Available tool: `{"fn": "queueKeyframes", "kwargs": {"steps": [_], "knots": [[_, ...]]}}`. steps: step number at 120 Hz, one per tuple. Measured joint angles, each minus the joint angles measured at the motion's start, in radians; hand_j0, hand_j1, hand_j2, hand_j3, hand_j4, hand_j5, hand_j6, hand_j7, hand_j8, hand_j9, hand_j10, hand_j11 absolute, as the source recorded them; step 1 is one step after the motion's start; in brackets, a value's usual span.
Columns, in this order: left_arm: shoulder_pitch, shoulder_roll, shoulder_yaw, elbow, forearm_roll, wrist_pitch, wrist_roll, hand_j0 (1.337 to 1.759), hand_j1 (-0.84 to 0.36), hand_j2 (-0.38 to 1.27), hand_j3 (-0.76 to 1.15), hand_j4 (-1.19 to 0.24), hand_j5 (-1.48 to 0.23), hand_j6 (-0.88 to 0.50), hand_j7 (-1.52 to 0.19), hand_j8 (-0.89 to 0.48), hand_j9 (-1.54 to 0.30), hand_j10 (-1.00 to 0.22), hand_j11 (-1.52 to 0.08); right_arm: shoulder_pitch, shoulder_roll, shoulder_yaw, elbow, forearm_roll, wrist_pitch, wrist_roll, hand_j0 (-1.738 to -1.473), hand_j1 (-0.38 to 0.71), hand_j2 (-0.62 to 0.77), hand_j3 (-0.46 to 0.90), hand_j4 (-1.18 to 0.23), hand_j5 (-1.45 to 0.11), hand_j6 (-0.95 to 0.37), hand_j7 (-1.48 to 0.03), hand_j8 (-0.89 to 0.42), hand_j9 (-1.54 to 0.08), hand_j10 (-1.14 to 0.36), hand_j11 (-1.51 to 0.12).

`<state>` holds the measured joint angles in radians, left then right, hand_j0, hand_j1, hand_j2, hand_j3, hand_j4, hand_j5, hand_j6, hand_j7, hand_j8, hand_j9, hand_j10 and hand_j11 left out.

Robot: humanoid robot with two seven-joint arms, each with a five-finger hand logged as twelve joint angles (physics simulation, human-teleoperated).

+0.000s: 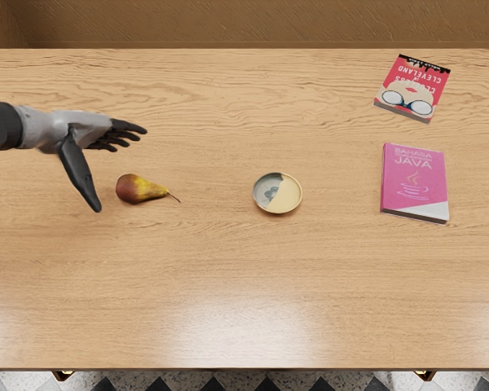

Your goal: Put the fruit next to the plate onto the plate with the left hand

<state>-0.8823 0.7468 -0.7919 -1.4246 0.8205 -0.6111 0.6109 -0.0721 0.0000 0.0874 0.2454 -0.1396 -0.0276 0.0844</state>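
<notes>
Open left hand above pear, plate apart

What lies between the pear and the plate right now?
Nothing. In the head view, only bare table runs from the pear to the plate.

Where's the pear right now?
In the head view, the pear lies on the table's left side, just below the left hand and left of the plate.
</notes>
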Motion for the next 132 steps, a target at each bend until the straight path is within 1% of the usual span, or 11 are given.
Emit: {"fn": "queueKeyframes", "kwargs": {"steps": [9, 15, 21, 33, 44, 53, 61, 83, 106, 125, 132], "knots": [[0.017, -0.01, 0.013, -0.085, 0.116, 0.017, 0.0, 1.658, 0.29, 0.01, 0.0, -0.05, -0.06, -0.05, -0.06, -0.05, -0.06, -0.05, -0.06, 0.0, 0.0, 0.0, 0.0, 0.0, 0.0, 0.0, -1.658, -0.33, 0.0, 0.0, -0.02, -0.02, -0.01, -0.02, -0.01, -0.02, -0.01, -0.02], [0.017, -0.024, 0.037, -0.13, 0.203, 0.073, 0.0, 1.658, 0.29, 0.01, 0.0, -0.05, -0.07, -0.05, -0.07, -0.05, -0.07, -0.05, -0.07, 0.0, 0.0, 0.0, 0.0, 0.0, 0.0, 0.0, -1.658, -0.33, 0.0, 0.0, -0.02, -0.02, -0.01, -0.02, -0.01, -0.02, -0.01, -0.02], [0.014, -0.055, 0.072, -0.159, 0.29, 0.149, 0.0, 1.658, 0.29, 0.01, 0.0, -0.05, -0.07, -0.05, -0.07, -0.05, -0.07, -0.05, -0.07, 0.0, 0.0, 0.0, 0.0, 0.0, 0.0, 0.0, -1.658, -0.33, 0.0, 0.0, -0.02, -0.02, -0.01, -0.02, -0.01, -0.02, -0.01, -0.02], [0.008, -0.069, 0.129, -0.189, 0.417, 0.279, 0.0, 1.658, 0.29, 0.01, 0.0, -0.05, -0.07, -0.05, -0.07, -0.05, -0.07, -0.05, -0.07, 0.0, 0.0, 0.0, 0.0, 0.0, 0.0, 0.0, -1.658, -0.33, 0.0, 0.0, -0.02, -0.02, -0.01, -0.02, -0.01, -0.02, -0.01, -0.02], [0.013, -0.097, 0.164, -0.199, 0.492, 0.343, 0.0, 1.658, 0.29, 0.01, 0.0, -0.05, -0.07, -0.05, -0.07, -0.05, -0.07, -0.05, -0.07, 0.0, 0.0, 0.0, 0.0, 0.0, 0.0, 0.0, -1.658, -0.33, 0.0, 0.0, -0.02, -0.02, -0.01, -0.02, -0.01, -0.02, -0.01, -0.02], [0.004, -0.115, 0.218, -0.2, 0.531, 0.394, 0.0, 1.658, 0.29, 0.01, 0.0, -0.05, -0.07, -0.05, -0.07, -0.05, -0.07, -0.05, -0.07, 0.0, 0.0, 0.0, 0.0, 0.0, 0.0, 0.0, -1.658, -0.33, 0.0, 0.0, -0.02, -0.02, -0.01, -0.02, -0.01, -0.02, -0.01, -0.02], [0.01, -0.139, 0.255, -0.184, 0.56, 0.444, 0.0, 1.658, 0.29, 0.01, 0.0, -0.05, -0.07, -0.05, -0.07, -0.05, -0.07, -0.05, -0.07, 0.0, 0.0, 0.0, 0.0, 0.0, 0.0, 0.0, -1.658, -0.33, 0.0, 0.0, -0.02, -0.02, -0.01, -0.02, -0.01, -0.02, -0.01, -0.02], [0.016, -0.218, 0.289, -0.076, 0.578, 0.521, 0.0, 1.658, 0.3, 0.01, 0.0, -0.05, -0.06, -0.05, -0.06, -0.05, -0.06, -0.05, -0.06, 0.0, 0.0, 0.0, 0.0, 0.0, 0.0, 0.0, -1.658, -0.33, 0.0, 0.0, -0.02, -0.02, -0.01, -0.02, -0.01, -0.02, -0.01, -0.02], [0.011, -0.224, 0.297, 0.025, 0.585, 0.563, 0.0, 1.658, 0.3, 0.01, 0.0, -0.05, -0.06, -0.05, -0.06, -0.05, -0.06, -0.05, -0.06, 0.0, 0.0, 0.0, 0.0, 0.0, 0.0, 0.0, -1.658, -0.33, 0.0, 0.0, -0.02, -0.02, -0.01, -0.02, -0.01, -0.02, -0.01, -0.02], [0.013, -0.225, 0.306, 0.06, 0.588, 0.597, 0.0, 1.658, 0.3, 0.01, 0.0, -0.05, -0.06, -0.05, -0.06, -0.05, -0.06, -0.05, -0.06, 0.0, 0.0, 0.0, 0.0, 0.0, 0.0, 0.0, -1.658, -0.33, 0.0, 0.0, -0.02, -0.02, -0.01, -0.02, -0.01, -0.02, -0.01, -0.02], [0.012, -0.244, 0.321, 0.064, 0.588, 0.61, 0.0, 1.658, 0.3, 0.01, 0.0, -0.05, -0.06, -0.05, -0.06, -0.05, -0.06, -0.05, -0.06, 0.0, 0.0, 0.0, 0.0, 0.0, 0.0, 0.0, -1.658, -0.33, 0.0, 0.0, -0.02, -0.02, -0.01, -0.02, -0.01, -0.02, -0.01, -0.02]]}}
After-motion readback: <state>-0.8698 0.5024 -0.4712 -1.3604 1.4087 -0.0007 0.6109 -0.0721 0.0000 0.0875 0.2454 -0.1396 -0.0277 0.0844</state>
